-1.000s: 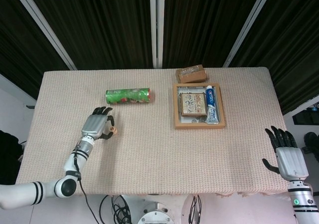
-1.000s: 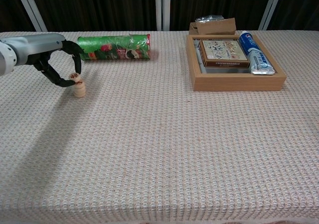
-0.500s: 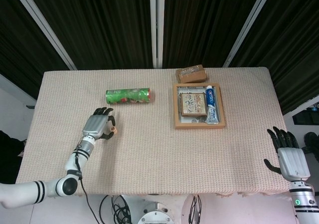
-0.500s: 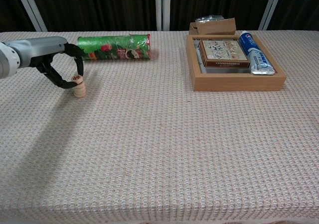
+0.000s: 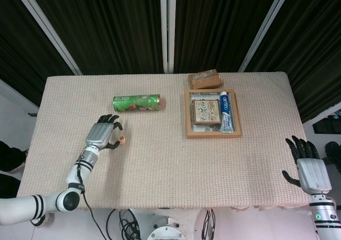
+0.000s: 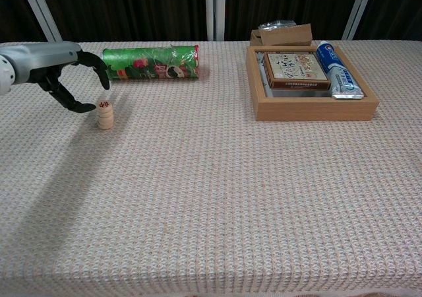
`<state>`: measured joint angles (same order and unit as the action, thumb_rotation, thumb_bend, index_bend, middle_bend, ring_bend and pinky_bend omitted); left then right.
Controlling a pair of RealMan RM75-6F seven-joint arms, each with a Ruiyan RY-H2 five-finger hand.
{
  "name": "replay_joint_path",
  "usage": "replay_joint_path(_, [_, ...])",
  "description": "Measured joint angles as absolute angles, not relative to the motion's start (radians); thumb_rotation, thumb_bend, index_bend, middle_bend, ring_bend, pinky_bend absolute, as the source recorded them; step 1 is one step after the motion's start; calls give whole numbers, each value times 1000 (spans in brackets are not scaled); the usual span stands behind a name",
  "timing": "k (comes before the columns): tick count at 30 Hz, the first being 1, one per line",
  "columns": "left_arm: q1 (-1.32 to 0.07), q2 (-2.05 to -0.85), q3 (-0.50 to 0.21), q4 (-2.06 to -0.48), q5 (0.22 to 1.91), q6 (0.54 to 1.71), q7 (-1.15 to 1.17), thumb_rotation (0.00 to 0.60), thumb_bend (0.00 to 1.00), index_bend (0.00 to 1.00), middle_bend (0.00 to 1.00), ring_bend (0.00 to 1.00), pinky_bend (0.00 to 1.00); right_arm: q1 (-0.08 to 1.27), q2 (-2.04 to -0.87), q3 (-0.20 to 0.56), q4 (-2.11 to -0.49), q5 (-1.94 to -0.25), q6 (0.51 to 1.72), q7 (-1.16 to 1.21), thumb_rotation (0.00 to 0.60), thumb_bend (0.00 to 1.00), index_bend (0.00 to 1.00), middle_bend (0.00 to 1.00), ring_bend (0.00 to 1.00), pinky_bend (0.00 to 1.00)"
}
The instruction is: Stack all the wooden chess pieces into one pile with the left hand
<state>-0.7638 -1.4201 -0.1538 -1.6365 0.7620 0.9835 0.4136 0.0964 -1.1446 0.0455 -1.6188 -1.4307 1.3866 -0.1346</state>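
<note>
Round wooden chess pieces point(image 6: 104, 114) stacked, left robot hand point(image 6: 62, 72) beside, fingers apart

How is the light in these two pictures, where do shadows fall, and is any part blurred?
Chest view: even light, sharp; the left hand throws a broad soft shadow on the beige woven tablecloth, running toward the near edge; the small stack of round wooden chess pieces stands within it. Head view: bright table against dark curtains, hardly any shadows, no clear blur.
</note>
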Motion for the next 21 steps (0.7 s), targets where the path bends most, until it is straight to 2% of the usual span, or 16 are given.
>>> replay_joint_path(5, [-716,-1340,-133,-1714,832,1053,404,600,288,180,57,0,0,96,-1142,46,-1618,-1434,1390,-129,600,176,0,0,0,0])
replay_joint_path(11, [-595,-1279,-69,-1698,1085,1209,276,600,39,45,56,0,0,100,-1136,42,-1618,-1443,1385,-133,600,176,0,0,0,0])
replay_joint_path(16, [-439,-1266,20,-1496,1342,1428,121,600,2,0,2,0,0,109,-1128,38,-1625,-1452,1375,-178,600,176,0,0,0,0])
replay_joint_path(21, [-271,-1253,92,-1296,1389,1498,-15,600,2,0,0,0,0,119,-1129,37,-1645,-1449,1364,-243,600,176,0,0,0,0])
